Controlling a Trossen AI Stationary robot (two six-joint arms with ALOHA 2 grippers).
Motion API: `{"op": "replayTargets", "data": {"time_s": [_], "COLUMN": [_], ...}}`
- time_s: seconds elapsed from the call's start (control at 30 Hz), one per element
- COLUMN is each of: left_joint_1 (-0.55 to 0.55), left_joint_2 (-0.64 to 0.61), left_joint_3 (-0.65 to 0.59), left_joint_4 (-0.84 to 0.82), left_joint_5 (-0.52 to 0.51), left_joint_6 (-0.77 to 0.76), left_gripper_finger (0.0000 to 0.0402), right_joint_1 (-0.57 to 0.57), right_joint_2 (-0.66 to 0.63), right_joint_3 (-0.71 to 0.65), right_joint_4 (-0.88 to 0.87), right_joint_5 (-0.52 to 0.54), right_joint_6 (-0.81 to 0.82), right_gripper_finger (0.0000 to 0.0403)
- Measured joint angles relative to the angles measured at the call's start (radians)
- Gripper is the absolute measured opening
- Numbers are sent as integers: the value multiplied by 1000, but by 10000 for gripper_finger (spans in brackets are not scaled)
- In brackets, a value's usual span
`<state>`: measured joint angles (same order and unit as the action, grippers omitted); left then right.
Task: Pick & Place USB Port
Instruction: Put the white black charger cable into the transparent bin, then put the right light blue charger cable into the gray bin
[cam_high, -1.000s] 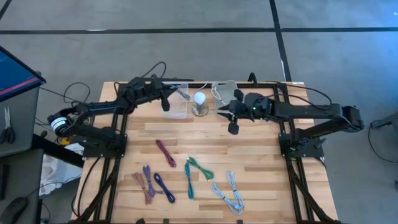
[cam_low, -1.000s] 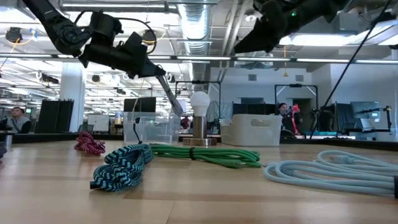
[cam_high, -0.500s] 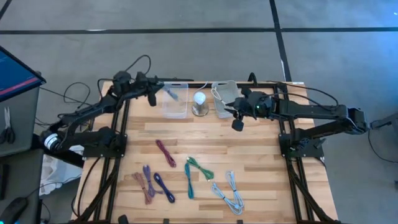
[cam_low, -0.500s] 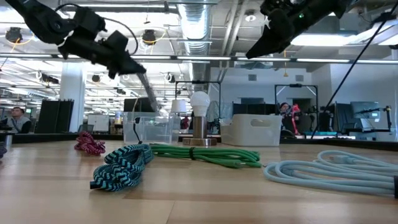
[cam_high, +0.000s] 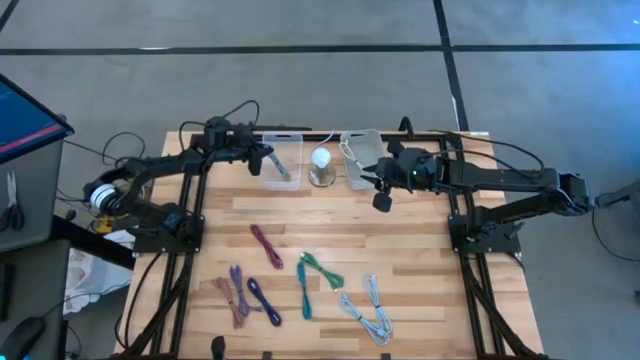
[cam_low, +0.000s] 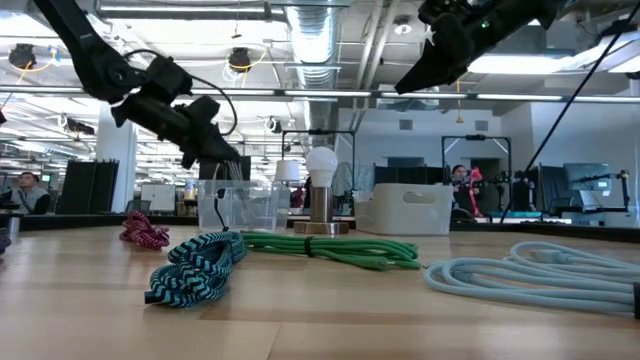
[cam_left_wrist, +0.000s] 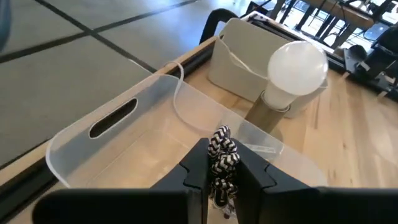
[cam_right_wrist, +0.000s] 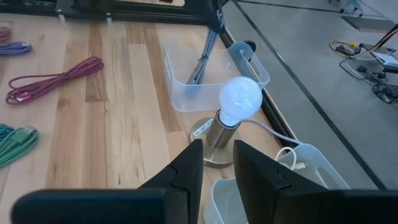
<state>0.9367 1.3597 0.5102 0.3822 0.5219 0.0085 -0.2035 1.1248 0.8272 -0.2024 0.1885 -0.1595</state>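
My left gripper (cam_high: 268, 163) is shut on a black-and-white braided USB cable (cam_left_wrist: 221, 152) and stands over the clear plastic bin (cam_high: 283, 150) at the table's far edge. The cable hangs from the gripper down inside the bin (cam_right_wrist: 200, 65). My right gripper (cam_high: 380, 197) hovers above the table by the white bin (cam_high: 362, 160). Its fingers (cam_right_wrist: 186, 171) are a little apart with nothing between them. Between the two bins stands a lamp with a white bulb (cam_high: 321, 160). My left gripper pinches the bundled cable (cam_left_wrist: 219, 167) between its two fingers, which slant down from the table's left side. The strands hang below the fingers (cam_low: 232, 178) into the clear bin. I cannot tell whether the lower end rests on the bin's floor.
Several coiled cables lie on the near half of the table: magenta (cam_high: 265, 245), brown-purple (cam_high: 232, 295), navy (cam_high: 263, 300), green (cam_high: 320, 270), teal (cam_high: 303, 295) and light blue (cam_high: 370, 312). Bare wood lies between them and the bins.
My left gripper swung back toward the table's left edge with the cable, then came back over the clear bin and sank. The cable, which slanted out above the bin before, now hangs steeply into it.
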Motion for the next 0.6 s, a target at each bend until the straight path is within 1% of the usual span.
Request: {"op": "replayTargets", "data": {"time_s": [0.1, 0.17, 0.3, 0.37, 0.47, 0.6], "left_joint_1": [0, -1, -9, -10, -16, -31], "left_joint_2": [32, 39, 33, 28, 28, 28], "left_joint_3": [0, 0, 1, 1, 1, 1], "left_joint_4": [52, 89, 120, 120, 121, 137], "left_joint_5": [1, -11, -96, -101, -102, -102], "left_joint_6": [0, -9, -19, -17, -15, -14], "left_gripper_finger": [45, 73, 131, 156, 186, 209], "right_joint_1": [0, 0, 0, 0, -2, -7], "right_joint_2": [0, 0, 0, 0, 0, 0], "right_joint_3": [0, 0, 0, 0, 0, 0], "right_joint_4": [0, 0, 0, 0, 0, 0], "right_joint_5": [0, 0, 0, 0, 0, 0], "right_joint_6": [1, 3, 3, 3, 3, -2], "right_gripper_finger": [82, 82, 82, 82, 82, 82]}}
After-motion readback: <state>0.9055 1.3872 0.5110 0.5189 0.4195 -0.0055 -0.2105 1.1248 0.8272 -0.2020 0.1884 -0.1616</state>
